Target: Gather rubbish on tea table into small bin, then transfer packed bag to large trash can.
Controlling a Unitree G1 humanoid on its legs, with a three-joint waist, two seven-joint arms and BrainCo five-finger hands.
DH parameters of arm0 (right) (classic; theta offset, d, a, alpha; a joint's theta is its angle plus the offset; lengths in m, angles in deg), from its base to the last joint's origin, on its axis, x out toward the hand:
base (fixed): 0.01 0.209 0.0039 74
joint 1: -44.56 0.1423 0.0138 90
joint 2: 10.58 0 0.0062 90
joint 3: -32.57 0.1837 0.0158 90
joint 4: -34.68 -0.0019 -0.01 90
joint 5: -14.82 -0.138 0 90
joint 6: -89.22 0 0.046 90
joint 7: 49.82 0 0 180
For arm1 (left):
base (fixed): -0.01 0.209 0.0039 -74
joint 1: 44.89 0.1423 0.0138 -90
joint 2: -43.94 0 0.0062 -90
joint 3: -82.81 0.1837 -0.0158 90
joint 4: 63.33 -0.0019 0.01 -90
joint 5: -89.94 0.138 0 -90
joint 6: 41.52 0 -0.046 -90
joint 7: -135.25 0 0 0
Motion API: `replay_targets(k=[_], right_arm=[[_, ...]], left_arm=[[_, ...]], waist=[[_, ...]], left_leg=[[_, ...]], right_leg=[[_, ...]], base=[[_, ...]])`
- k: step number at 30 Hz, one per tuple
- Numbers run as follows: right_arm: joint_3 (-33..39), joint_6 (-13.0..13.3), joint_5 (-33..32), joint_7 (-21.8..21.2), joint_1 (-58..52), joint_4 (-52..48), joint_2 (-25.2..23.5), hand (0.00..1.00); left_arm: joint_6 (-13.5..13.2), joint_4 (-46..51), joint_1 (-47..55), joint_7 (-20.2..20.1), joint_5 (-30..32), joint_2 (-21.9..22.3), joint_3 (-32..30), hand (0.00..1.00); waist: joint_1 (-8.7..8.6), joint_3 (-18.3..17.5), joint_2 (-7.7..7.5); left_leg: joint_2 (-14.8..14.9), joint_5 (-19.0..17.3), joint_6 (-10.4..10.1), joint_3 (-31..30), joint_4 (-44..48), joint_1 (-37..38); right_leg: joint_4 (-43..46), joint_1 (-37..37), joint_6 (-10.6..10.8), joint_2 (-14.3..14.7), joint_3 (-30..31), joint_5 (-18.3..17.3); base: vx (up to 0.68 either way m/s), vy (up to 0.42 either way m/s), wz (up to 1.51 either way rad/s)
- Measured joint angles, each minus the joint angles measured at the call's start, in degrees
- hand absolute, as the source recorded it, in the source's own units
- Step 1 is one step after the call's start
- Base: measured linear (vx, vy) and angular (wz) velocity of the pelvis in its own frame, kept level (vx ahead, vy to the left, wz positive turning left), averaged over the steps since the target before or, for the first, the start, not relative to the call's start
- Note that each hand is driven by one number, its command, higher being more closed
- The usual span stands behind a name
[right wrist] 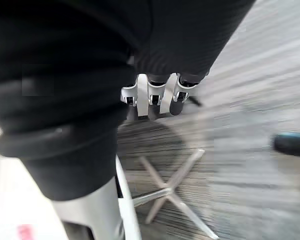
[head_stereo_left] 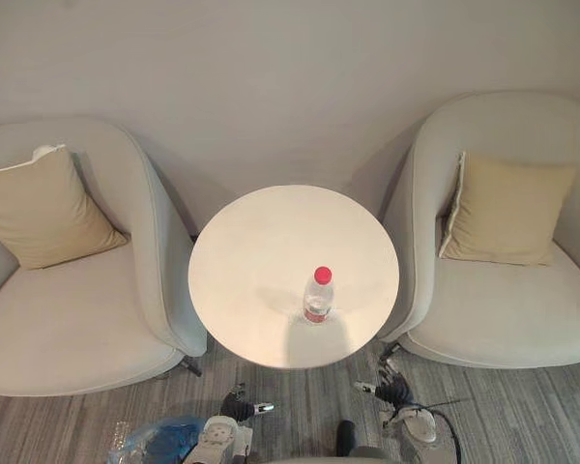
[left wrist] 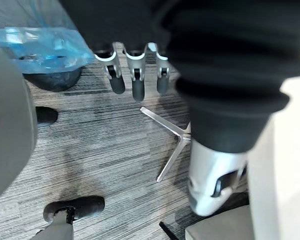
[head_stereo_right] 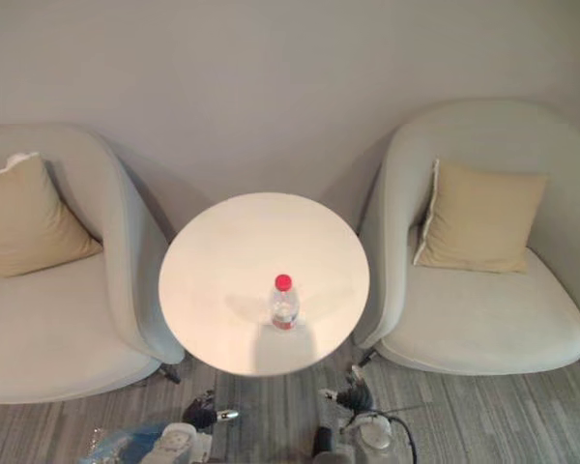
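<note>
Task barely begun: bottle (head_stereo_left: 318,295) w/ red cap stands upright on tea table (head_stereo_left: 261,242), near its front edge, untouched.
L hand (left wrist: 132,75) & R hand (right wrist: 155,95) hang low over floor, fingers relaxed, nothing held; blue bag (left wrist: 35,42) near L hand. Left to do: bin bottle, then bag carry-out.

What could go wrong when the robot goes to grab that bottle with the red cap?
Two things might go wrong.
1. The clear plastic bottle with a red cap stands upright, tall and thin, on the round white table. A clumsy touch could tip it and send it rolling off.
2. The blue plastic bag sits low on the floor beside the left hand. A bottle dropped from table height might miss it.
</note>
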Motion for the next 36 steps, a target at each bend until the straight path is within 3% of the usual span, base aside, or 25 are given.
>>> replay_targets(k=[3,4,8,12,14,17,20,28,36], right_arm=[[0.03,0.74,3.46,0.48,-3.59,-9.06,0.18,0.00],[-0.20,0.94,4.08,0.43,-4.65,-11.16,-0.23,0.00],[-0.63,2.27,6.08,0.45,-9.10,-17.43,-0.27,0.00],[-0.69,2.40,8.09,0.50,-9.95,-19.08,-0.15,0.00],[-0.69,2.88,8.07,0.94,-9.70,-20.83,0.27,0.00],[-0.76,3.03,8.07,1.13,-8.30,-20.82,0.98,0.00],[-1.12,3.05,8.05,2.09,-5.40,-20.81,1.69,0.00],[-1.23,3.38,7.58,4.27,3.83,-17.74,1.75,0.00],[-1.32,3.40,5.14,5.24,8.61,-15.27,1.80,0.00]], left_arm=[[-0.14,0.08,0.48,0.74,-0.01,-0.04,-0.02,0.00],[-0.19,0.15,0.48,0.88,-0.01,-0.56,-0.01,0.00],[-0.19,0.10,1.14,1.06,0.01,-1.84,-0.02,0.00],[-0.20,0.07,1.26,1.06,0.03,-1.60,0.01,0.00],[-0.34,0.08,1.79,1.03,0.05,-1.08,0.04,0.00],[-0.36,0.09,2.23,0.97,0.10,-0.56,0.27,0.00],[-0.46,0.13,2.57,0.97,0.12,-0.58,0.35,0.00],[-1.40,0.78,2.57,0.92,0.13,-2.02,0.35,0.00],[-1.47,2.27,2.54,1.03,0.03,-2.84,0.28,0.00]], waist=[[-0.89,0.09,0.49],[-0.84,0.00,-0.42],[-1.16,-0.74,-1.19],[-1.42,-0.68,-0.26],[-1.40,-0.76,1.49],[-1.32,-1.31,2.73],[-1.28,-1.50,3.02],[-0.38,-0.34,1.17],[1.23,1.42,0.91]], left_leg=[[1.68,-3.22,-0.73,0.13,-1.49,0.80],[1.51,-3.47,-0.65,0.72,-1.37,0.75],[1.34,-3.92,-0.84,2.18,-1.31,1.20],[1.56,-3.88,-0.90,1.83,-1.47,0.75],[1.81,-3.70,-0.96,1.33,-1.99,0.74],[2.14,-2.93,-1.19,0.76,-2.50,0.74],[2.45,-2.55,-1.28,-0.42,-3.14,0.85],[1.88,-2.12,-0.97,-2.49,-3.37,0.69],[1.22,-0.76,-0.91,-6.81,-4.32,-1.50]], right_leg=[[-0.46,-0.08,0.02,1.64,-0.20,0.96],[-0.49,-0.13,0.37,1.53,0.54,1.17],[-0.49,-0.62,0.38,1.54,2.60,1.31],[-0.48,-1.30,0.36,2.07,3.23,1.31],[-0.48,-1.32,0.10,2.39,2.79,1.12],[-0.14,-1.30,0.06,2.74,2.27,1.05],[-0.07,-0.83,-0.11,2.93,1.09,1.07],[-0.52,-0.03,0.11,2.25,-1.24,0.83],[-0.49,-0.27,0.30,1.22,-4.84,0.11]], base=[[-0.16,0.026,0.01],[-0.22,0.042,-0.24],[-0.09,0.011,-0.23],[-0.02,-0.004,-0.03],[0.05,0.004,0.10],[0.08,0.015,0.10],[0.10,0.018,0.20],[0.01,0.026,0.14],[-0.04,-0.006,0.26]])
